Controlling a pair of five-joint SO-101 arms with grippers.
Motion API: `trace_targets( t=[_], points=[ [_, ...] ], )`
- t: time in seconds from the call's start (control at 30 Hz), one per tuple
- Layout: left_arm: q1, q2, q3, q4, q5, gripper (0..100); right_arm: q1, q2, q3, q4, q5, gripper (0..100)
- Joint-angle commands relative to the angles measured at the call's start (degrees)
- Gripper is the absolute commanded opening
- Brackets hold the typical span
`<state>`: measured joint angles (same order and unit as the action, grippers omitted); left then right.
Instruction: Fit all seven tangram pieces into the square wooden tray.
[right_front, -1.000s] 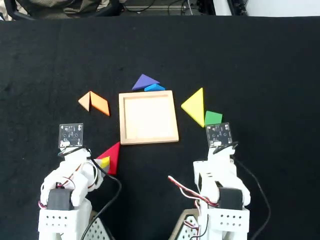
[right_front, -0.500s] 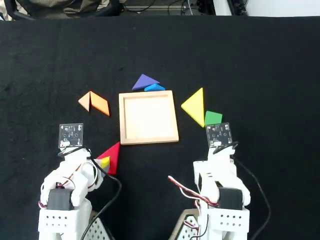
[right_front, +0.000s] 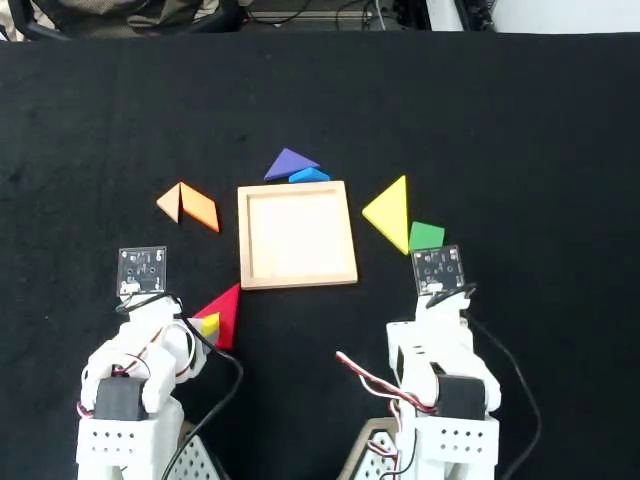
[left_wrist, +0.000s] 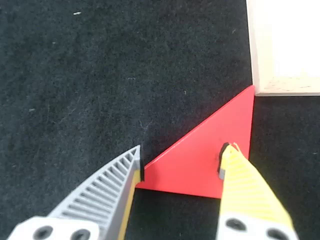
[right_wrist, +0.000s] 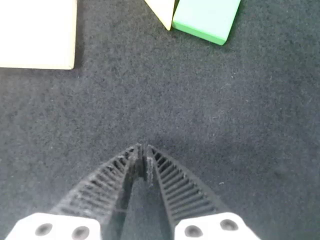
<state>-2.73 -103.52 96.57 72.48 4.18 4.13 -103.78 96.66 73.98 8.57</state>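
Observation:
The square wooden tray (right_front: 244, 236) lies mid-table with nothing inside it. Around it lie a purple triangle (right_front: 290, 162), a blue piece (right_front: 309, 176), a yellow triangle (right_front: 390, 212), a green square (right_front: 427, 236), two orange pieces (right_front: 171, 201) (right_front: 201, 210) and a red triangle (right_front: 224, 308). My left gripper (left_wrist: 182, 150) is open low over the red triangle (left_wrist: 205, 145). Its grey finger (left_wrist: 120, 175) is at one corner and its yellow finger (left_wrist: 237, 172) rests over the piece, close to the tray's corner (left_wrist: 282, 86). My right gripper (right_wrist: 144, 155) is shut over bare cloth, short of the green square (right_wrist: 206, 17).
Black cloth covers the whole table. The left arm (right_front: 135, 350) and the right arm (right_front: 440, 340) stand at the near edge. Both wrist boards (right_front: 142, 270) (right_front: 438, 268) sit level with the near part of the tray. Cables and chair legs lie beyond the far edge.

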Motion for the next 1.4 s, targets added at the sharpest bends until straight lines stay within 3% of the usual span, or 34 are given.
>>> trace_targets(
  t=[0.0, 1.07, 1.37],
  points=[
    [0.7, -0.3, 0.8, 0.2, 0.4, 26, -0.9, -3.6, -0.1, 0.4, -0.1, 1.2],
    [1.3, -0.4, 0.8, -0.4, 0.6, 26, -1.1, -3.6, -0.1, 0.4, 0.0, 1.2],
    [1.0, -0.4, 0.8, -12.7, 0.6, 26, -1.1, -3.6, -0.1, 0.4, 0.0, 1.2]
  ],
)
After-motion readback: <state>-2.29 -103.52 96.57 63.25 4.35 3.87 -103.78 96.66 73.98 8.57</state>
